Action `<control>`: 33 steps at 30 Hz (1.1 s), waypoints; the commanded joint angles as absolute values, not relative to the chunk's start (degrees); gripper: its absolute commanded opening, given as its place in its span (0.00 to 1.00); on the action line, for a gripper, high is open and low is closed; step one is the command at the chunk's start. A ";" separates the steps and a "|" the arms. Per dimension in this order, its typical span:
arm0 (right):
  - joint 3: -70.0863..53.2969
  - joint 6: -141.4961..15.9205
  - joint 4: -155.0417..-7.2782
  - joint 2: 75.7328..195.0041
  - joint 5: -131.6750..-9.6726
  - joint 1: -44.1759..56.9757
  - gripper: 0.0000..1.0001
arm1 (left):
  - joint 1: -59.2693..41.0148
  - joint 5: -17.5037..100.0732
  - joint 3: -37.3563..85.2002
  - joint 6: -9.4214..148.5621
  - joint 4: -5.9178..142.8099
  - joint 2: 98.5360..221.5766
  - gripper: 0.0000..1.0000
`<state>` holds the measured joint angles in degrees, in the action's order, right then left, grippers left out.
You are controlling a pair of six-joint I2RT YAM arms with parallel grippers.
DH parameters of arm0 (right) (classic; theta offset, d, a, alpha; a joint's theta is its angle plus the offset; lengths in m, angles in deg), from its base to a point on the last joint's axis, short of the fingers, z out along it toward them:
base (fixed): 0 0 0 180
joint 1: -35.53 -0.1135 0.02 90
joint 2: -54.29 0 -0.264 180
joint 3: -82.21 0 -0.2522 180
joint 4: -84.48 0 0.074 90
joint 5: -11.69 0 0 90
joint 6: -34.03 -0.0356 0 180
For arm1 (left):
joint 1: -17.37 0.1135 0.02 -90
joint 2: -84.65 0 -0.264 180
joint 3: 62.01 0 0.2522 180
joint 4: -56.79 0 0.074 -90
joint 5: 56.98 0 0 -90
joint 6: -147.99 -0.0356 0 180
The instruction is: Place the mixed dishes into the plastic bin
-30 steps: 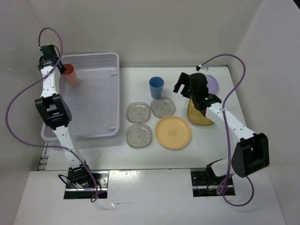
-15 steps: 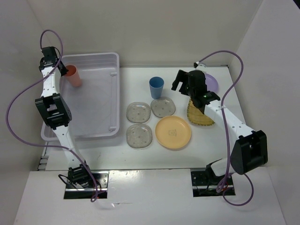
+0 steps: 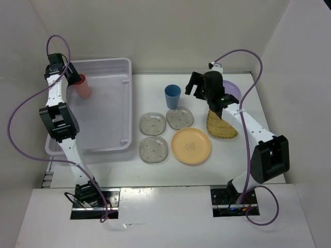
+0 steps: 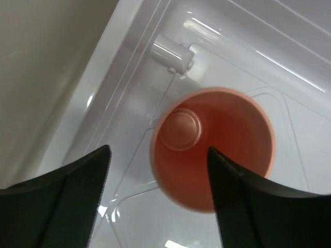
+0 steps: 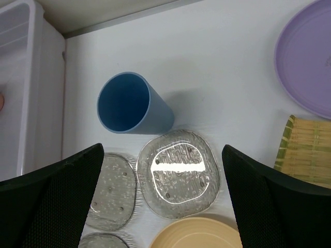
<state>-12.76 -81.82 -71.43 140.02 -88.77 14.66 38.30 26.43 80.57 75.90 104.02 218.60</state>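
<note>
Seven of the eight dishes sit out on the tabletop (image 3: 155, 85); only the salmon cup (image 4: 212, 160) is inside the plastic bin (image 3: 111, 64), at its far-left corner. The left claw (image 4: 158, 150) hangs just above it with its jaws open and one finger over the cup's mouth, gripping nothing. We look straight into the cup's mouth, but its outline is smeared, so we cannot tell whether it rests on the bin floor or is in mid-drop. We judge this drop-off as good as made.

The right claw (image 5: 160, 150) is spread wide and empty above the blue cup (image 5: 132, 106) and the three clear speckled saucers (image 5: 178, 173); the blue cup looks like the next pick. The orange-yellow plate (image 3: 191, 145) lies on the near side of the saucers, with the woven yellow plate (image 3: 221, 128) to its right. The lavender bowl (image 5: 305, 57) is at the far right.

Several things could go wrong. The salmon cup looks upright, but it may still tip onto its side and roll over floor the plates will need. A finger of the left claw could also clip its rim on the way up. The blue cup stands just beside a saucer, so a low finger may ride onto the saucer's edge and tip the cup. The saucers are thin, flat and glassy; we expect them to slip.
</note>
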 commanded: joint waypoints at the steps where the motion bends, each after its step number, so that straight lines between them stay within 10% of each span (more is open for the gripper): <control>1: -8.19 -80.58 -71.74 141.48 -87.81 13.82 0.99 | 38.12 27.31 80.16 75.31 103.77 213.15 0.83; 3: -7.13 -80.06 -71.13 143.22 -87.28 13.82 0.99 | 37.42 25.04 80.16 74.69 104.82 210.52 1.00; 11: -5.02 -79.27 -70.59 144.99 -88.42 13.82 0.99 | 33.21 23.79 80.00 71.10 107.64 195.16 1.00; 22: -3.61 -83.13 -66.90 142.54 -96.43 17.85 0.99 | 14.23 58.50 76.83 69.50 101.95 186.08 1.00; 33: -16.08 -85.68 -68.13 133.13 -95.01 23.93 0.99 | -5.12 36.74 75.68 70.55 98.94 200.57 1.00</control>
